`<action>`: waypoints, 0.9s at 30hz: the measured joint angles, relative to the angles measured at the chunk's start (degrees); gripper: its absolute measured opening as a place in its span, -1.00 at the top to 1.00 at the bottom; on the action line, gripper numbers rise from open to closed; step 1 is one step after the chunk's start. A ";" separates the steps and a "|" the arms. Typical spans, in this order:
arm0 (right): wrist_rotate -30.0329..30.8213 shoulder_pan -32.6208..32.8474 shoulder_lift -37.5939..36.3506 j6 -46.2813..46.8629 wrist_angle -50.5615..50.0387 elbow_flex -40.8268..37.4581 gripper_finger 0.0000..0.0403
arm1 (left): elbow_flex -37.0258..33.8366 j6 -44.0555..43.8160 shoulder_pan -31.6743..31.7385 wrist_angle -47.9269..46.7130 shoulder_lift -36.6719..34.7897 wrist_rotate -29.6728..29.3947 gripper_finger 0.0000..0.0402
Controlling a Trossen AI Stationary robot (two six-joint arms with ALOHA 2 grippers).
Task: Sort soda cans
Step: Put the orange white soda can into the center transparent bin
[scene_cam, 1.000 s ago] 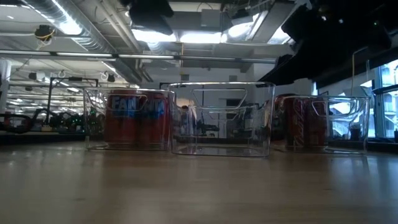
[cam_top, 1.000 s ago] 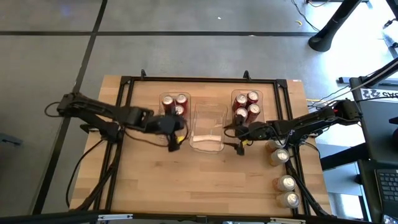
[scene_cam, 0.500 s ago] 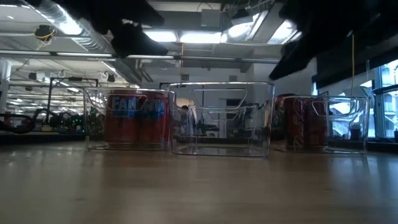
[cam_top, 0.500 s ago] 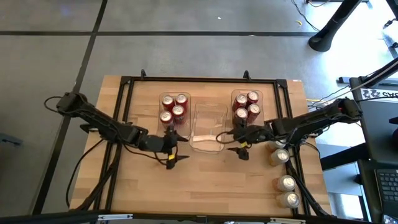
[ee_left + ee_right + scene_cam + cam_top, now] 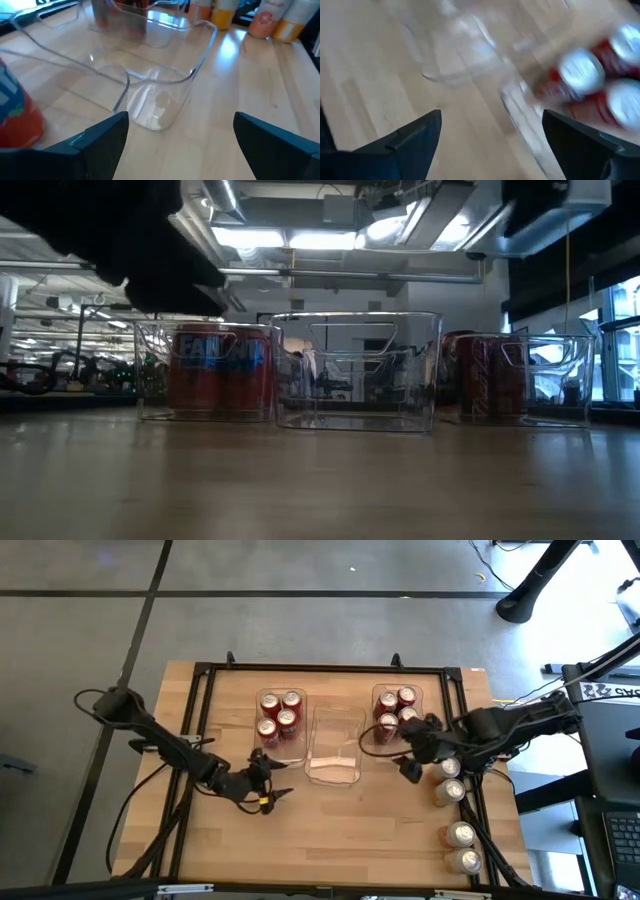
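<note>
Overhead and left wrist: four pale cans (image 5: 452,813) beside table (image 5: 330,840).

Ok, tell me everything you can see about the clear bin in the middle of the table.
The middle bin is a clear plastic rectangular tub with rounded corners, an open top and cut-out handles in its end walls. It stands upright on the wooden table between two similar bins that hold red cans. It holds no cans. Both grippers are open and clear of it.

Grey tiled floor (image 5: 90,630); bright ceiling lights (image 5: 290,235) overhead.
</note>
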 joint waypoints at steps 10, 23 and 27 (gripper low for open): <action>-9.09 -0.11 -0.04 22.94 -22.33 1.81 -0.72 | -0.71 1.57 -0.66 1.08 0.83 -0.96 -0.73; -15.56 -1.68 0.51 30.02 -21.84 -5.99 -0.72 | -0.71 5.45 -0.67 0.91 2.61 -0.93 -0.73; -16.15 -4.38 0.52 26.76 -21.93 -9.69 -0.72 | -0.65 5.68 -0.63 1.24 3.40 -0.93 -0.73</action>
